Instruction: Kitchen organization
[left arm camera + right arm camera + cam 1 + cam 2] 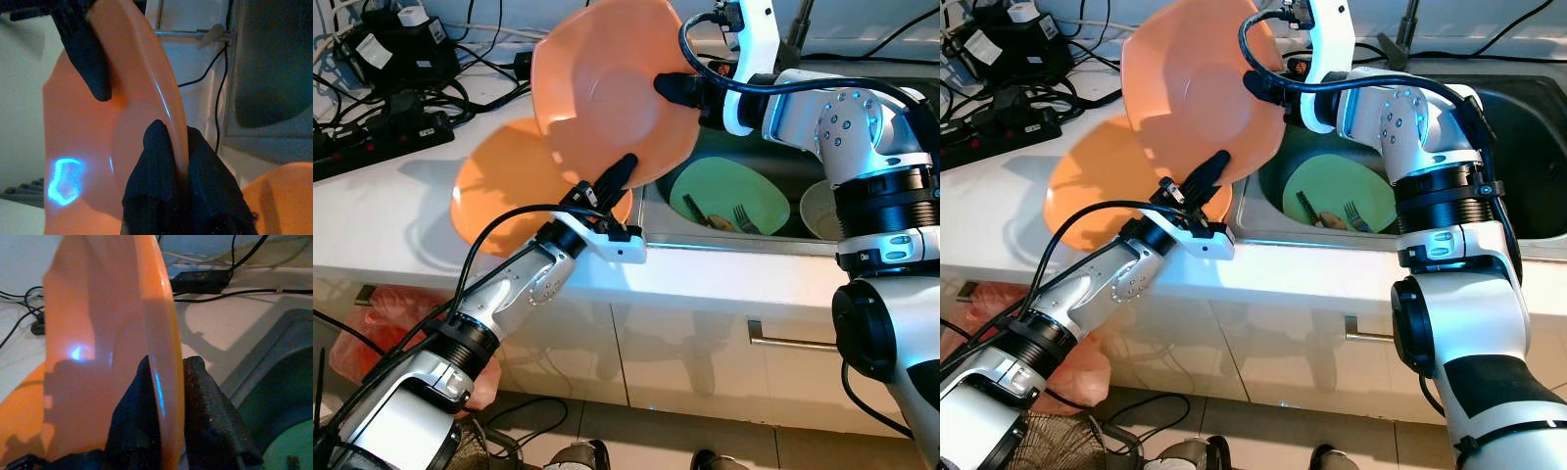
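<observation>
Orange plate (607, 88) held tilted in the air, upper centre of frame, above the counter edge beside the sink (783, 240). Left gripper (612, 181) pinches its lower rim; right gripper (680, 88) pinches the right-hand rim. A second orange plate (499, 186) lies on the counter below. Looks light, stiff, smooth plastic, likely slippery; the rim is the best hold.

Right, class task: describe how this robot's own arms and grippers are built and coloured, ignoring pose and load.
Both arms are silver-white shells with black ribbed joint rings. The right arm has a rounded housing dotted with small holes. Loose black cables loop along each. The left gripper and right gripper have long matte black fingers on white mounts.
</observation>
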`<state>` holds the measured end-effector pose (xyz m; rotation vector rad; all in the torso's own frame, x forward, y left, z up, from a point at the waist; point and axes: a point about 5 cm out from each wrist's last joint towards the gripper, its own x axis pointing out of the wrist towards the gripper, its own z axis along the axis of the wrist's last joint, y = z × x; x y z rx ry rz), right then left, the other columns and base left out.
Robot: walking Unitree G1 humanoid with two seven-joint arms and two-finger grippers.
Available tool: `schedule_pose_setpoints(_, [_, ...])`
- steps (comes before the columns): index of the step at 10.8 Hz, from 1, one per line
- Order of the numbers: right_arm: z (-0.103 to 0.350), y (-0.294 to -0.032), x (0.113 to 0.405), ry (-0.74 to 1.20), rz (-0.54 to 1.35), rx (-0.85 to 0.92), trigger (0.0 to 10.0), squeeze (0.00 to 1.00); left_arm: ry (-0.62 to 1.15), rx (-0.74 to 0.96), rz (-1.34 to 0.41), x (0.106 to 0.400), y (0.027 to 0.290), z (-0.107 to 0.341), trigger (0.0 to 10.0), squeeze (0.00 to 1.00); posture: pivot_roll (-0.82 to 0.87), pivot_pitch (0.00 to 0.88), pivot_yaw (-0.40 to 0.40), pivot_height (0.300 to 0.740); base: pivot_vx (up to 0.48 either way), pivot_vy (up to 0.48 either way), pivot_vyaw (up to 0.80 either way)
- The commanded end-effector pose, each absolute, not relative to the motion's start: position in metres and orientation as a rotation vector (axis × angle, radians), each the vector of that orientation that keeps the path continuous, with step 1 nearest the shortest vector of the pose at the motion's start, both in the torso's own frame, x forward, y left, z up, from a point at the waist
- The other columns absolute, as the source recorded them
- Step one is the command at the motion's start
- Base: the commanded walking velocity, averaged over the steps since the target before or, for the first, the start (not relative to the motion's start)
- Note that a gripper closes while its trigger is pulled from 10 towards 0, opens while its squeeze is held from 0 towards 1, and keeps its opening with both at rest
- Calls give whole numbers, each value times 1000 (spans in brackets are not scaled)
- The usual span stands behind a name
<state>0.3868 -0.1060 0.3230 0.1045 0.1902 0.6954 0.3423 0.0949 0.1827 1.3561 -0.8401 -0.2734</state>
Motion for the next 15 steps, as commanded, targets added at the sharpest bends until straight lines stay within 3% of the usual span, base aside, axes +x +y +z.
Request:
schedule_pose_setpoints(1, [323,-126,389,206,621,104,0,0,-858,1306,-245,339,102,182,10000,0,33,143,70,740,0,0,0])
schedule_pose_setpoints(3, [321,-122,388,212,639,131,0,0,-875,1257,-241,338,102,187,10000,1000,33,142,71,740,0,0,0])
schedule_pose_setpoints(9, [322,-124,390,175,606,219,0,0,-941,1132,-246,333,103,201,10000,1000,32,140,70,740,0,0,0])
schedule_pose_setpoints(15, [296,-157,409,117,288,228,0,0,-982,725,-368,316,78,243,10000,1000,39,149,71,740,0,0,0])
